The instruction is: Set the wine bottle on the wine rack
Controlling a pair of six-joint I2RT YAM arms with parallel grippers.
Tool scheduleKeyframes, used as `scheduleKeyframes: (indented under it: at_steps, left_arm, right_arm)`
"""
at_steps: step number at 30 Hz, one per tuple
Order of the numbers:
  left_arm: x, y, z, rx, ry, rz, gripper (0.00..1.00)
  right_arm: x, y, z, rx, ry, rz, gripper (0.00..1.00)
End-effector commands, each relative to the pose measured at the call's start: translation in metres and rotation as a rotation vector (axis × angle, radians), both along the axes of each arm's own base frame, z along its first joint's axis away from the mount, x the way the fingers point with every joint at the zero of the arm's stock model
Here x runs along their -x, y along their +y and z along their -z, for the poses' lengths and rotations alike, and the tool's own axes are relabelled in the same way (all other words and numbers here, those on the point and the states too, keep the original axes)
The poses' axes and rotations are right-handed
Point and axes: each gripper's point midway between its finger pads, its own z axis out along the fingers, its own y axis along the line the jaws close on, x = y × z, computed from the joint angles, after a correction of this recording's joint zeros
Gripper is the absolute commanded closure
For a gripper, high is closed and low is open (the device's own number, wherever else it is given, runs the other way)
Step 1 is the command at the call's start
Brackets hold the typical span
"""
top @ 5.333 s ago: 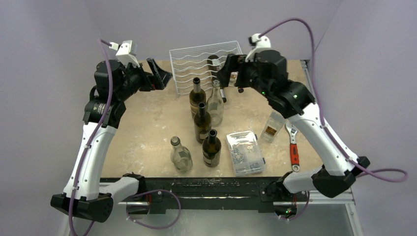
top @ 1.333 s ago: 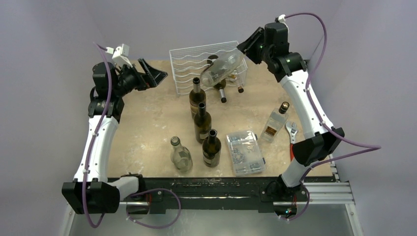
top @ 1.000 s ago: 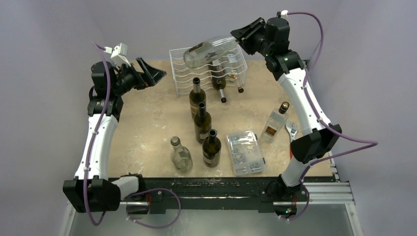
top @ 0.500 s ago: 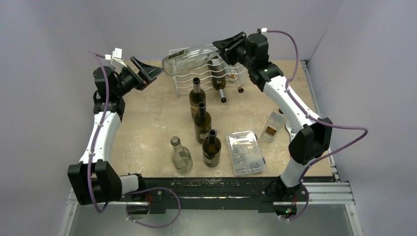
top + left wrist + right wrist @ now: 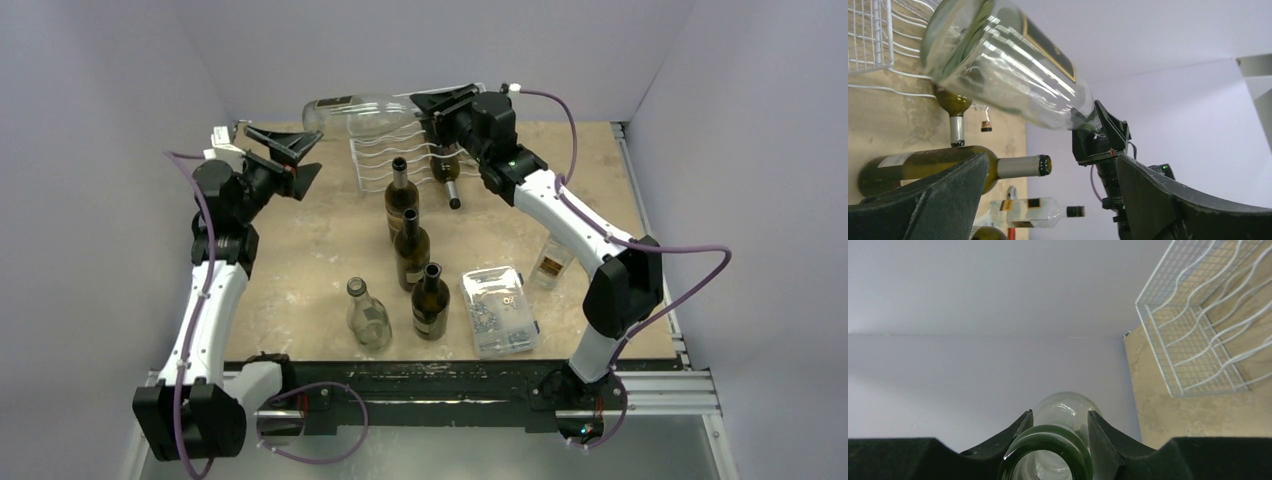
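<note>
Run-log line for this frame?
phase: pre-placement | right gripper: shut on clear wine bottle neck, bottle horizontal, airborne | left gripper: open, facing bottle base | wine rack: bottle not placed yet

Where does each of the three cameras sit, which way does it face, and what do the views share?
Top external: above and behind the bases, looking down on the table; both arms show, the right gripper holding the clear bottle near the wine rack.
Left wrist: faces that bottle's base, between its own open fingers.
Right wrist: looks along the bottle's neck, clamped by its own fingers.
Shared: all three show bottle and rack.
</note>
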Motion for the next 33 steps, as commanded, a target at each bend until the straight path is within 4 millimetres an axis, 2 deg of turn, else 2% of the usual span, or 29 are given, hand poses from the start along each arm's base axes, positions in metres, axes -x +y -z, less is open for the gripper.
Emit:
scheduleKeyframes:
  at_steps: [1,7,11,16,20,25,33]
  left_arm:
    - [0.005,0.016,0.003,0.122,0.095,-0.200,0.00]
    - [-0.014,0.002,-0.008,0.236,0.067,-0.219,0.00]
    - [-0.022,0.003,-0.020,0.259,-0.008,-0.258,0.00]
    - [-0.022,0.004,-0.034,0.280,-0.094,-0.315,0.00]
    - [-0.020,0.001,-0.039,0.267,-0.137,-0.356,0.00]
    - [-0.025,-0.005,-0.036,0.297,-0.127,-0.365,0.00]
    - [-0.028,-0.015,-0.043,0.285,-0.120,-0.367,0.00]
  right_arm:
    - [0.036,-0.018,-0.167,-0.431,-0.338,-0.015,1.00]
    - [0.057,-0.011,-0.173,-0.501,-0.342,-0.038,1.00]
    - [0.069,-0.011,-0.174,-0.541,-0.342,-0.045,1.00]
    - [0.084,-0.005,-0.164,-0.584,-0.319,-0.084,1.00]
    - [0.099,0.000,-0.165,-0.613,-0.315,-0.123,1.00]
    - [0.120,0.006,-0.173,-0.640,-0.329,-0.163,1.00]
    - [0.148,0.010,-0.188,-0.611,-0.380,-0.184,1.00]
